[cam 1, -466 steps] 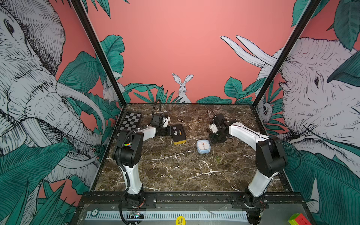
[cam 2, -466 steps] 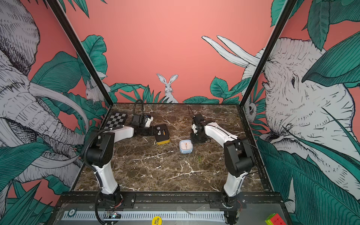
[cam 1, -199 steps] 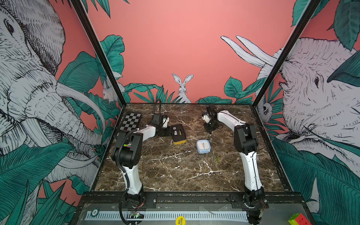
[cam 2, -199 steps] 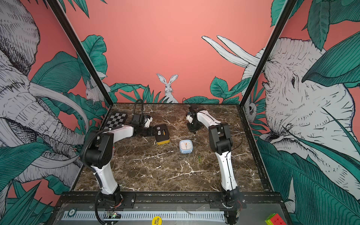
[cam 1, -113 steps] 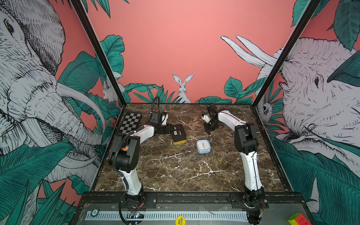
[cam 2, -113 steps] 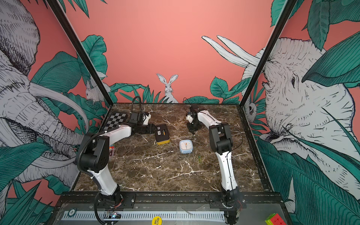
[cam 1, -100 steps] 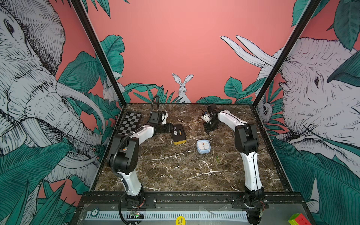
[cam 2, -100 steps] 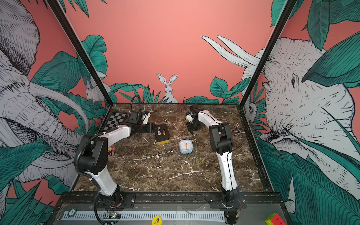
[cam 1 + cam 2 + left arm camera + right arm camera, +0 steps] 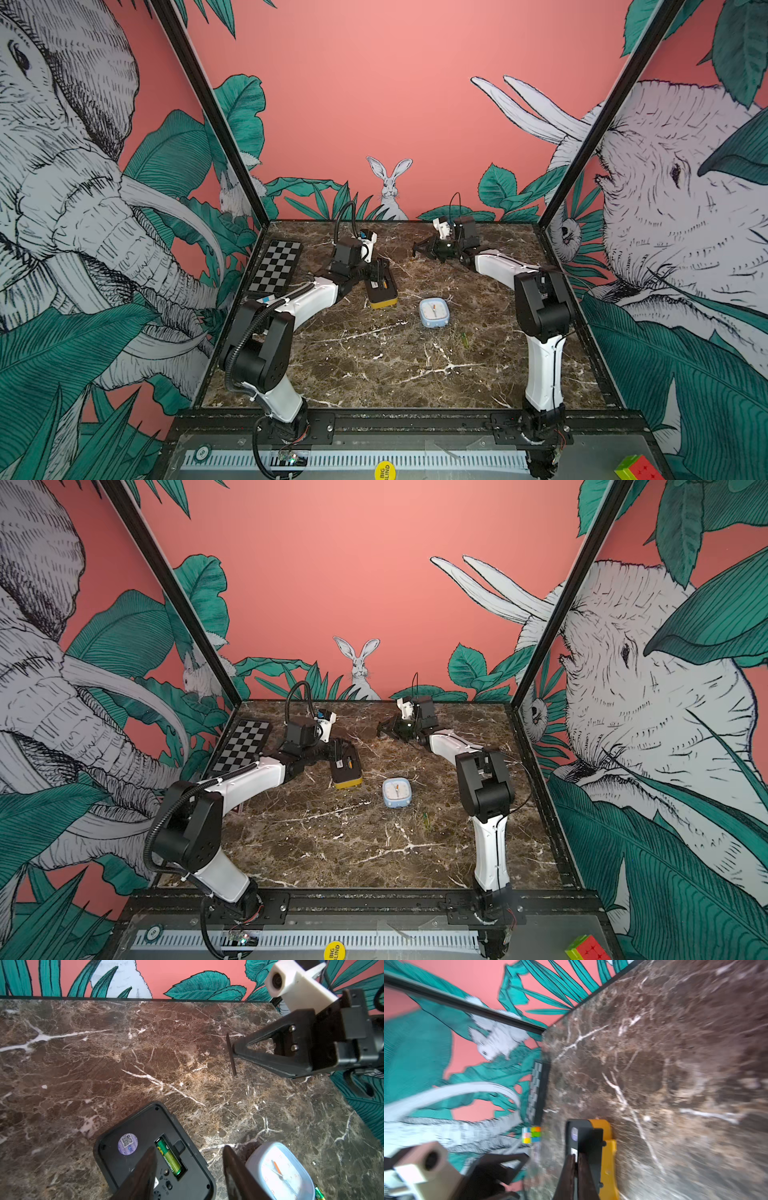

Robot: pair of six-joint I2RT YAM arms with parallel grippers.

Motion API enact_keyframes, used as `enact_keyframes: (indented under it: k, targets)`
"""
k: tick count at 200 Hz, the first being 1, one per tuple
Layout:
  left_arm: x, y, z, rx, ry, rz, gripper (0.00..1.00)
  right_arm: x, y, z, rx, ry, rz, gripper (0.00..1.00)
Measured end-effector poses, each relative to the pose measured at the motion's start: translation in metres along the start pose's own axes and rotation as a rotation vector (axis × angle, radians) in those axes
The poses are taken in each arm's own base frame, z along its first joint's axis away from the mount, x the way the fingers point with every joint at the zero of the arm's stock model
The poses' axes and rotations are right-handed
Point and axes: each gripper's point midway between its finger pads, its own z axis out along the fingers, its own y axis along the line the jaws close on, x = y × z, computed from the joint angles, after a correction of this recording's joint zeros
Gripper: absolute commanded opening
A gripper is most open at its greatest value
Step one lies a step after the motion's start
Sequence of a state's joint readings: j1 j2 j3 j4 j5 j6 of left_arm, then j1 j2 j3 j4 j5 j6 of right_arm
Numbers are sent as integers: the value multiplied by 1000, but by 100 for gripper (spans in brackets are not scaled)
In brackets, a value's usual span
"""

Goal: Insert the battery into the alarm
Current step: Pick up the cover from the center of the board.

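**Item:** alarm point(image 9: 112, 1157), black with a yellow front, lying face down left of centre on the bench point(image 9: 374, 365). Its back compartment is uncovered.

**Contents:** battery point(image 9: 168, 1157), green, lying lengthwise in that compartment. It looks seated flat.

**Left fingers** point(image 9: 143, 1169): released and spread apart just above the alarm's back. One is over the casing beside the battery, the other off the alarm's right edge, toward the blue clock point(image 9: 434, 312). Nothing is gripped between them.

**Right fingers** point(image 9: 568, 1176): clenched on a thin dark piece, most likely the battery cover, held above the far part of the bench, pointing left.

**Change:** a little earlier the right arm reached toward the centre, close to the clock. It has since drawn back to the far side and folded at the elbow. The left arm has kept to the alarm throughout.

**Reading:** the insertion appears done or nearly so. A last press may remain, and so may the cover, which seems to be the piece in the right fingers.

**Spare:** a second green battery point(image 9: 464, 340), loose on the bench just near-right of the clock.

**Surface:** dark brown marble pattern with white veins. A checkerboard card point(image 9: 276, 266) lies at far left.

**Room:** coral walls printed with elephants, green leaves and a rabbit point(image 9: 390, 187), with black corner posts. A colour cube point(image 9: 633, 467) sits on the near rail, outside the bench.
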State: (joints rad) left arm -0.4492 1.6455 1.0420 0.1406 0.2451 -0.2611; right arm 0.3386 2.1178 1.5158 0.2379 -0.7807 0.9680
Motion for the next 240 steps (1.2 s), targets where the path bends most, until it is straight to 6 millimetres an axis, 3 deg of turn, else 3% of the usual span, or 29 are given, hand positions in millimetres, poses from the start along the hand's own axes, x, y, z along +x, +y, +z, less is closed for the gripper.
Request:
enact_keyframes:
  k: [38,70,128,198,240]
  targets:
    - [-16,-23,6,52,-95,59,43,-6,36,7,-130,-29,65,0]
    - [-22,-25,17,76,-144,92,41,-1,54,12,-189,-29,96,0]
    - [-14,-17,41,72,-143,115,33,17,52,20,-209,-8,177,0]
    - [-31,-17,43,64,-225,142,19,24,47,22,-215,-12,238,0]
    - [-27,-16,50,72,-221,157,14,22,49,21,-227,-23,262,0]
